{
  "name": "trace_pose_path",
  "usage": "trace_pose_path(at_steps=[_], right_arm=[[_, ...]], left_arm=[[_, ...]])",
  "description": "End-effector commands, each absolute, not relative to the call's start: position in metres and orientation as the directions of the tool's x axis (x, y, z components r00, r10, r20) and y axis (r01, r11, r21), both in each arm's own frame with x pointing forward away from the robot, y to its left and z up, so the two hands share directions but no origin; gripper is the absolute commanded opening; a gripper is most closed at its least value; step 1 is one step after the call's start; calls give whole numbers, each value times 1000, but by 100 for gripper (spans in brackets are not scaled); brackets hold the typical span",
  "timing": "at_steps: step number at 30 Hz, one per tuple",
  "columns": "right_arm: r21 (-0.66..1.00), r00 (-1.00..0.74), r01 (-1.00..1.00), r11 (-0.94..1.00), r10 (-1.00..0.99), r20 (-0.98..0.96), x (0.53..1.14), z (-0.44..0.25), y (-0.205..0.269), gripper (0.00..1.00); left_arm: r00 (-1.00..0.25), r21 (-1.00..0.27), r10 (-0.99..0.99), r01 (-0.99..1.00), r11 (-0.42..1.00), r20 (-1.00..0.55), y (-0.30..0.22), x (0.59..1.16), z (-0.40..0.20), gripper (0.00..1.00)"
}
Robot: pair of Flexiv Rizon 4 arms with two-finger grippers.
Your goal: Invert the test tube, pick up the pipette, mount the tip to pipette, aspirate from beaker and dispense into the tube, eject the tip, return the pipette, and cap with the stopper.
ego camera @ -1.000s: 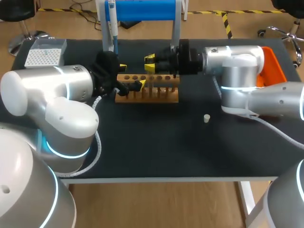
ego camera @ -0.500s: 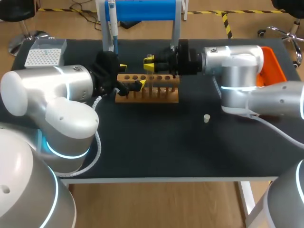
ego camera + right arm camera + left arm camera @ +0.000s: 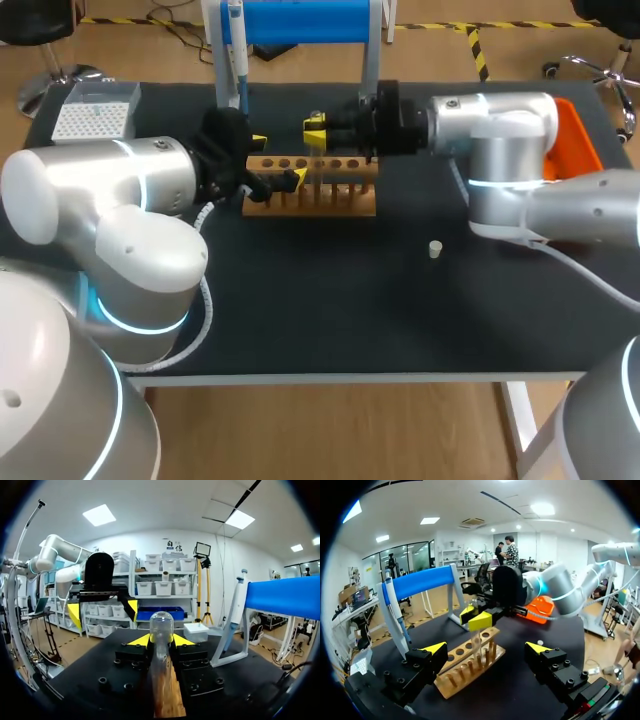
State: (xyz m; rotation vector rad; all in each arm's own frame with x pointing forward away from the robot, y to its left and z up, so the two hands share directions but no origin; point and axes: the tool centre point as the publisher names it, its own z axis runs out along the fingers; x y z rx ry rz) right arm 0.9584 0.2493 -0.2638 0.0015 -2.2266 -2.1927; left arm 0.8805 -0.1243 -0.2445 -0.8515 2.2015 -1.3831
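Right gripper (image 3: pixel 161 641): we are squeezing the test tube (image 3: pixel 161 625) between both yellow fingers, just above the wooden rack (image 3: pixel 310 190).
Left gripper (image 3: pixel 486 649): its fingers are standing wide apart with nothing in them, by the left end of the rack.
Test tube: its round closed end is pointing up and its mouth is facing down. It is looking empty to us.
Rack holes: they are looking empty too.
Tip box (image 3: pixel 95 110): it is sitting at the far left corner of the table (image 3: pixel 330 310). We are seeing rows of tiny spots on top, which we are guessing are tips.
Orange bin (image 3: pixel 578 135): it is sitting behind our right arm. We are not able to see inside it.
Beaker: we are not finding it in any view.
Pipette (image 3: pixel 236 45): it is hanging on the blue stand (image 3: pixel 300 20) behind the rack.
Stopper (image 3: pixel 435 249): it is lying alone on the table, well apart from the rack.
Slip danger: glass is slippery, so the tube may be sliding out and breaking while we are turning it.
Bump danger: the rack and our left gripper are sitting close, so a turning tube may be knocking into them.
Crack danger: squeezing too hard may be cracking the glass.
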Motion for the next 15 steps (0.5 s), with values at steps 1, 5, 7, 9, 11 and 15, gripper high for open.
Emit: trace_pose_path(at_steps=[1,5,7,9,11,15], right_arm=[[1000,-1000,7,17,-8,7,956,-259,247,0],[1000,-1000,3,19,-8,3,954,-257,247,0],[1000,-1000,1,19,-10,2,953,-254,246,0],[1000,-1000,0,19,-13,0,952,-252,246,0],[1000,-1000,1,20,-15,1,952,-250,246,0],[1000,-1000,0,21,-13,1,952,-246,245,0]], left_arm=[[-736,-902,-676,-283,325,-13,-124,881,-244,100],[-736,-902,-676,-283,325,-13,-124,881,-244,100],[-736,-902,-676,-283,325,-13,-124,881,-244,100],[-736,-902,-676,-283,325,-13,-124,881,-244,100],[-736,-902,-676,-283,325,-13,-124,881,-244,100],[-736,-902,-676,-283,325,-13,-124,881,-244,100]])
